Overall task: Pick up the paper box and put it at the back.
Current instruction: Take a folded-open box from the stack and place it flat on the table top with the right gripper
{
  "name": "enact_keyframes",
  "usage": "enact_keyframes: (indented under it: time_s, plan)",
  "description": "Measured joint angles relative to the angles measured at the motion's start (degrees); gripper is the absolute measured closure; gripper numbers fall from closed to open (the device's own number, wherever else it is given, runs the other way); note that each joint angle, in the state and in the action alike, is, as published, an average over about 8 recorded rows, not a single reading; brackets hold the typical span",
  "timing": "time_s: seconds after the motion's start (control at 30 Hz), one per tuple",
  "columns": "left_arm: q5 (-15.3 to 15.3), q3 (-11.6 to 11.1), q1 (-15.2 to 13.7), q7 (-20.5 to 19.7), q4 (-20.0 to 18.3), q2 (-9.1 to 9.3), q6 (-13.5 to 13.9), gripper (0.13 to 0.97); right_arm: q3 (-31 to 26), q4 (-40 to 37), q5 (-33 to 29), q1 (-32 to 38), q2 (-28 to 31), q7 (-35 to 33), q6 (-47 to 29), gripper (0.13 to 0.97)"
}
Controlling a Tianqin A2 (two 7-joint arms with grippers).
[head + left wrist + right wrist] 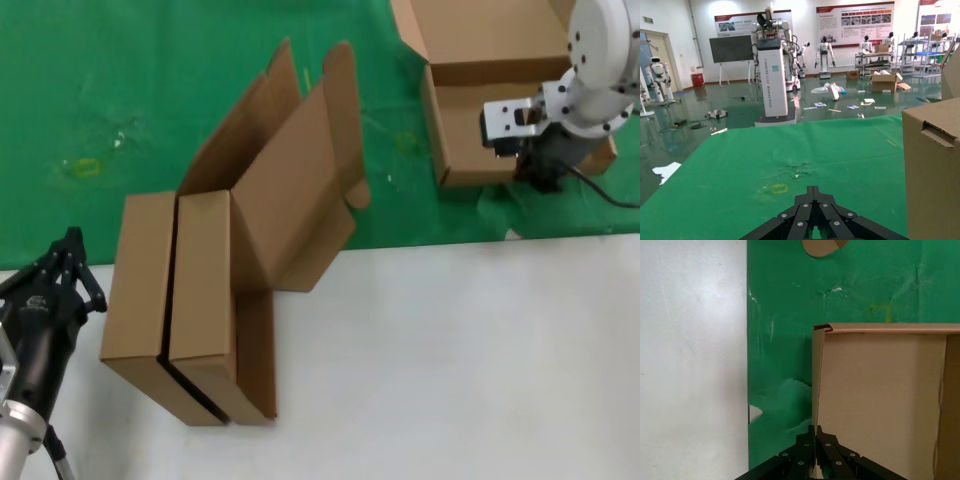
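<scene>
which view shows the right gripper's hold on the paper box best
The right wrist view: the right gripper is shut on the paper box wall's edge. The head view shows the whole open box, but the wrist hides the contact. The left wrist view shows neither.

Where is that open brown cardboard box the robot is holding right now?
In the head view, the shallow brown cardboard mailer box sits far right on the green cloth, its near wall pinched by the right gripper.

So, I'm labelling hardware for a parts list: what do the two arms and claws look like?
The left arm is black with a small white logo and a silver segment lower down, ending in a black claw of riveted links. The right arm is white with dark screw dots, a silver block at the wrist, a black cable, and a black claw.
</scene>
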Motion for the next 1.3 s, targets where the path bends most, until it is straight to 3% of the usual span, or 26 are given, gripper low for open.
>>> enact_keyframes:
  time_s: [0.23,0.47,1.03,1.3]
  plan:
    - [0.0,0.0,0.0,0.0,0.0,0.0,0.0,0.953,1.46,-11.56,1.66,2.87,-3.49,-6.78,4.4,0.947]
    - [0.0,0.0,0.0,0.0,0.0,0.0,0.0,0.953,2.39,-17.7,3.01,4.46,-4.54,-10.86,7.05,0.947]
    - [0.0,0.0,0.0,0.0,0.0,0.0,0.0,0.953,2.78,-20.77,3.9,5.13,-4.77,-12.89,9.66,0.947]
    - [0.0,0.0,0.0,0.0,0.0,0.0,0.0,0.953,2.78,-20.77,3.9,5.13,-4.77,-12.89,9.67,0.897]
